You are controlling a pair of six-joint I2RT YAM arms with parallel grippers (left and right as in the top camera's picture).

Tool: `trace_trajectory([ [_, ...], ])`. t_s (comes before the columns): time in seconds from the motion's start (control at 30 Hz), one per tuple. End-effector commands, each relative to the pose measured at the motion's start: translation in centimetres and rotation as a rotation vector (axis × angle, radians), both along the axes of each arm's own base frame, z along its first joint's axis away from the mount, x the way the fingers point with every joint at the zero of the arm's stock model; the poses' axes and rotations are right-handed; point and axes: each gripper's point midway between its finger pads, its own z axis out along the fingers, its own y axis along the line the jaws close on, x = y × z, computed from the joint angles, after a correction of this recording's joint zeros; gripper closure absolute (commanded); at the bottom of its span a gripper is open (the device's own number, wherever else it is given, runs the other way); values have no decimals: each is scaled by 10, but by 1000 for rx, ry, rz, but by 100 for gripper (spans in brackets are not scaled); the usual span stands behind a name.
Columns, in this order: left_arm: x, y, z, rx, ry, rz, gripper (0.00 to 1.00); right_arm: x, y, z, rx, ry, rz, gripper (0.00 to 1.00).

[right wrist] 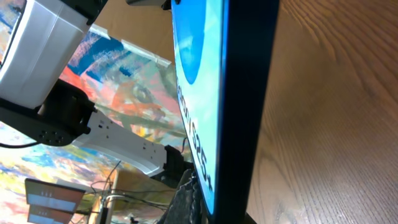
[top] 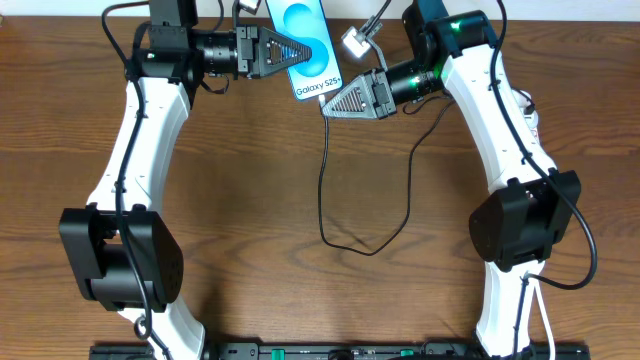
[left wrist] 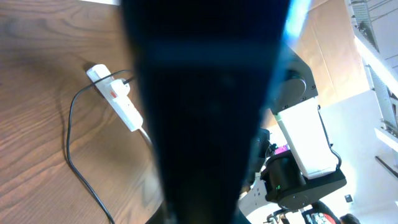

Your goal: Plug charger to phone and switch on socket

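Observation:
The phone, its blue screen reading "Galaxy S25+", is held off the table at the top middle, with my left gripper shut across it from the left. In the left wrist view the phone's dark body blocks the centre. My right gripper is shut at the phone's lower end. The charger, a thin black cable, runs from its tip. The right wrist view shows the screen and dark edge right against my fingers. The white socket with red switches lies on the table, the cable plugged into it.
The cable loops across the wooden table toward the right arm. The right arm hides most of the socket from overhead. Both arm bases stand at the table's front edge.

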Motion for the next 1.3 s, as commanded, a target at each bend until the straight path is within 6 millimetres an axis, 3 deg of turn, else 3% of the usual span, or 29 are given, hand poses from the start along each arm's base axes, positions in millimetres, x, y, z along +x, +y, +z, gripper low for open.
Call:
trace_trajectory([
  [0.0,-12,-2,16,-26,-55,-46,93,-7,0,31,85,-27,6,99],
  [1.27,-14,-2,17,-32,-54,-57,93,-3,7,25,46,-36,2,99],
])
